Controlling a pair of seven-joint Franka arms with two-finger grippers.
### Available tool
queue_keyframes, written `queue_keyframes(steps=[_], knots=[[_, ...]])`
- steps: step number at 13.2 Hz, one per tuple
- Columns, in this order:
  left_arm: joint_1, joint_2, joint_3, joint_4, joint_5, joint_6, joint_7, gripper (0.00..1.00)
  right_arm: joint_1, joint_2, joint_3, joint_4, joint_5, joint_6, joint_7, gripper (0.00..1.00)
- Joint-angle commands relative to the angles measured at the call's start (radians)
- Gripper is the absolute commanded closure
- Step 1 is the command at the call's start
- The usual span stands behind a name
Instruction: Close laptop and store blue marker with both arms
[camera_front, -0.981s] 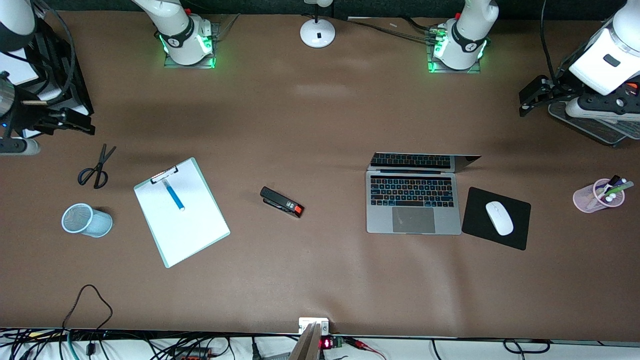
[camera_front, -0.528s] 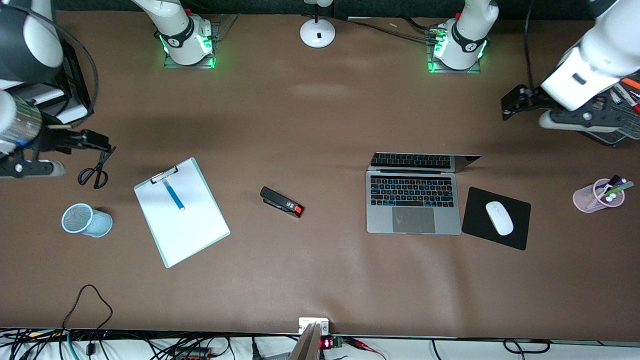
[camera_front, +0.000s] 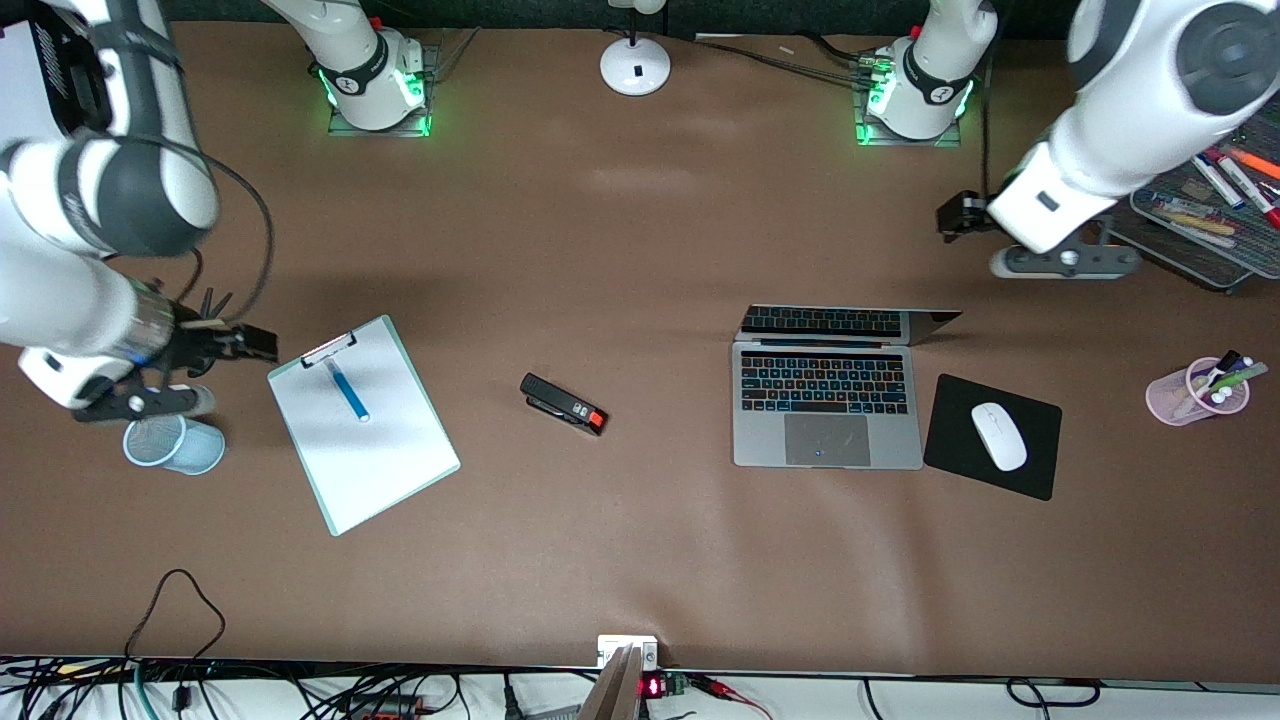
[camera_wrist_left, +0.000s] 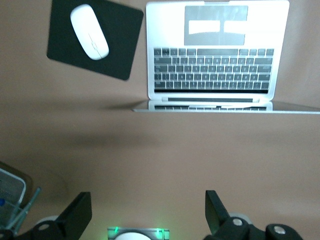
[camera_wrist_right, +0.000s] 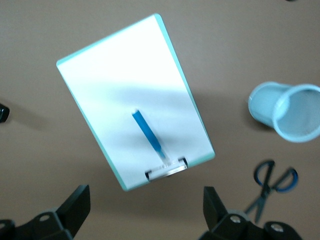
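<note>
- The left gripper (camera_front: 962, 214) hangs over bare brown bench (camera_front: 640, 550) between the left arm's base and the laptop (camera_front: 826, 400); in its wrist view the two black fingers (camera_wrist_left: 77, 216) stand wide apart with nothing between them
- The laptop sits open, its keyboard deck flat and its screen upright at the edge farther from the front camera
- A black mouse pad (camera_front: 955, 420) lies just beside the laptop toward the left arm's end, carrying a white mouse (camera_front: 998, 436)
- A pink cup of pens (camera_front: 1197, 391) rests well apart from the pad, nearer the bench end
- The right gripper (camera_front: 250, 342) hovers beside the clip end of the clipboard (camera_front: 362, 422), with its fingers (camera_wrist_right: 75, 205) spread and empty in its wrist view
- The blue marker (camera_front: 349, 390) lies on the white sheet of the clipboard, just below the clip
- A light-blue mesh cup (camera_front: 172, 441) stands upright toward the right arm's end of the bench
- Scissors (camera_wrist_right: 272, 182) lie close to that cup in the right wrist view
- A black stapler (camera_front: 564, 404) with a red end rests between the clipboard and the laptop
</note>
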Motion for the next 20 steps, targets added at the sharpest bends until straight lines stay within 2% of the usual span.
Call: queue_keyframes(steps=[1, 3, 10, 15, 18, 20], knots=[[0.004, 0.010, -0.089, -0.057, -0.011, 0.044, -0.125, 0.00, 0.021, 0.069, 0.000, 0.012, -0.003, 0.058, -0.021, 0.00], [0.004, 0.058, -0.143, -0.060, -0.002, 0.045, -0.204, 0.00, 0.030, 0.115, 0.000, 0.012, -0.003, 0.060, -0.069, 0.00], [0.001, 0.233, -0.189, -0.056, 0.015, 0.123, -0.198, 0.00, 0.027, 0.253, 0.000, 0.014, -0.008, 0.182, -0.374, 0.00], [-0.002, 0.339, -0.191, 0.006, 0.076, 0.180, -0.196, 0.00, 0.033, 0.322, 0.000, 0.020, -0.003, 0.281, -0.420, 0.00], [-0.005, 0.398, -0.192, 0.079, 0.119, 0.186, -0.196, 0.00, 0.033, 0.345, 0.000, 0.020, -0.002, 0.285, -0.422, 0.00], [-0.022, 0.415, -0.192, 0.092, 0.124, 0.227, -0.196, 0.00, 0.031, 0.350, 0.000, 0.014, -0.003, 0.285, -0.434, 0.03]])
